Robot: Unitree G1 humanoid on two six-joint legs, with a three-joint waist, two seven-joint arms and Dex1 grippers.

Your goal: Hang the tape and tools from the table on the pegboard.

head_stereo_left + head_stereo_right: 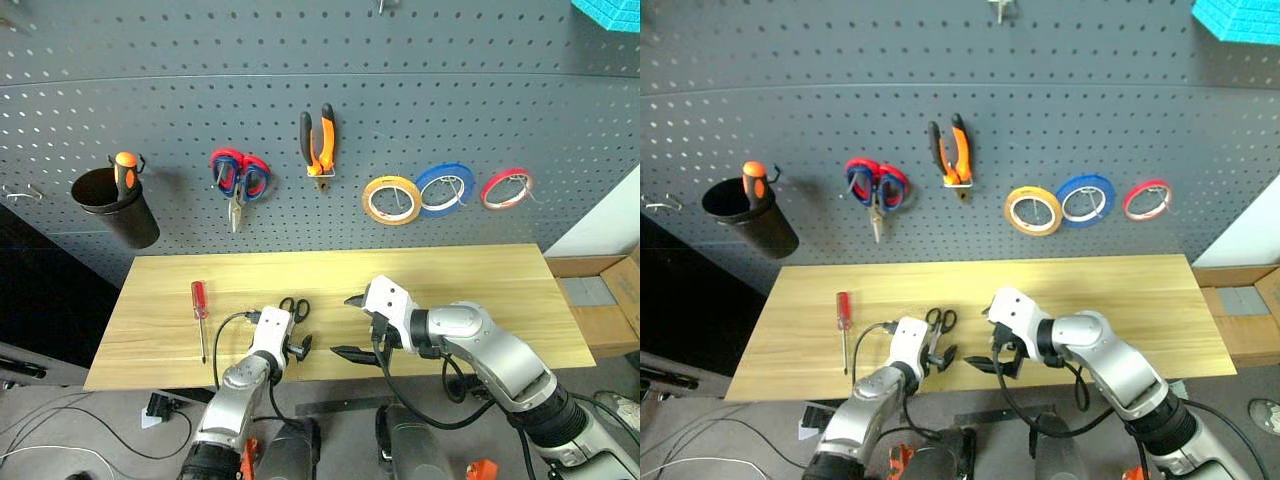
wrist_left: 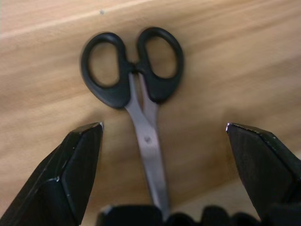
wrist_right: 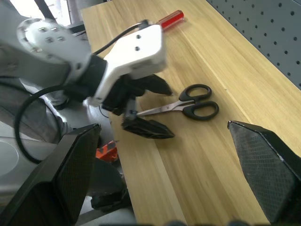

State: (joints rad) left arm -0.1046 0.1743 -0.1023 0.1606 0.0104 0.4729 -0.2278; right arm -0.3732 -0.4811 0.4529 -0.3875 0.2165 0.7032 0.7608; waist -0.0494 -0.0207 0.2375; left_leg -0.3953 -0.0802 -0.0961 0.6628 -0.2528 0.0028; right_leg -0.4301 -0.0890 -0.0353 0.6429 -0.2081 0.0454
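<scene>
Black-handled scissors flat on table, around mid-depth. Blades run straight back between spread, empty left gripper fingers, handles beyond. Right gripper spread, empty, farther off.

On the dark grey pegboard, dotted with pale holes, hang yellow tape, blue tape and red tape. Below it, black-handled scissors and a red-handled screwdriver lie on the light wooden table.
</scene>
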